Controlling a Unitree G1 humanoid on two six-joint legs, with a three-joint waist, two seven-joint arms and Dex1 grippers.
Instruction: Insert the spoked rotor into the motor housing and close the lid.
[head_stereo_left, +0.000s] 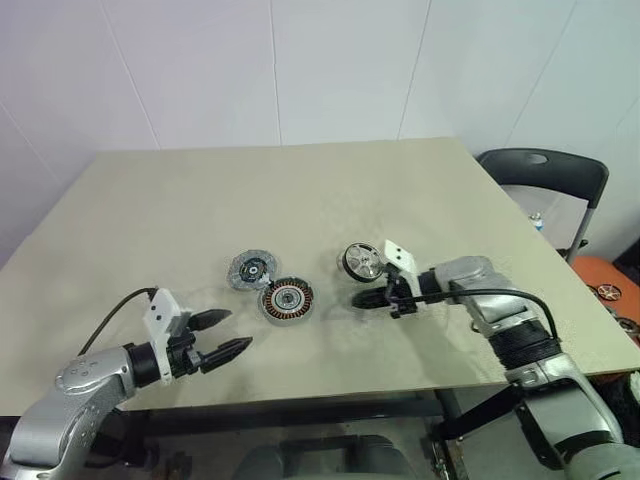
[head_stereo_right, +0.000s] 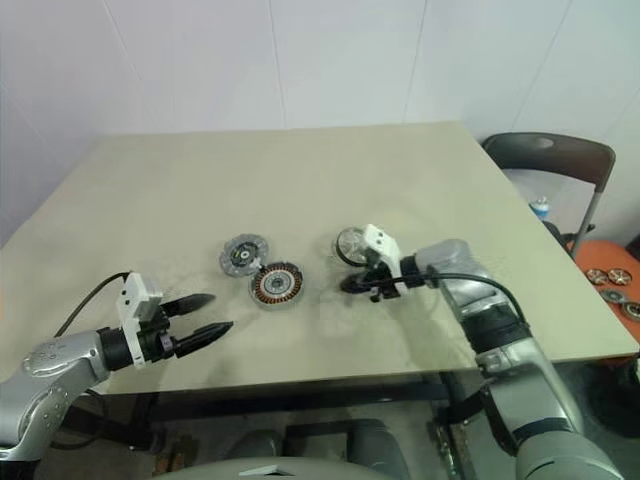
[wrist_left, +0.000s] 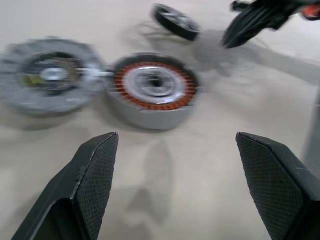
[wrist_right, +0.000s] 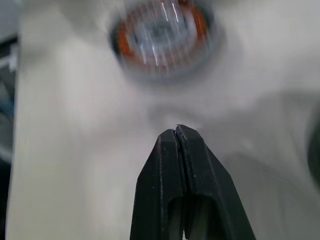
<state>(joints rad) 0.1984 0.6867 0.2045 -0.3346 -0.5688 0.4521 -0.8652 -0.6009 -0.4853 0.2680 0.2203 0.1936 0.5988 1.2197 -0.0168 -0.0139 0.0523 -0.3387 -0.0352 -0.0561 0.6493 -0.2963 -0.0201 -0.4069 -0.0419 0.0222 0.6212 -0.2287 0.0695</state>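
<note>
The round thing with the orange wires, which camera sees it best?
The left wrist view: the motor housing sits close, its copper ring and silvery hub showing whole. The right wrist view shows it near but smeared. Both head views show it small, between the lid and the spoked rotor.

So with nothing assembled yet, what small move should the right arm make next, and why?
Probably open the right pincer and bring it over the small silver black-rimmed spoked rotor. That pincer is shut and empty beside the rotor, which lies on the beige table, apart from the round copper-wound motor housing.
</note>
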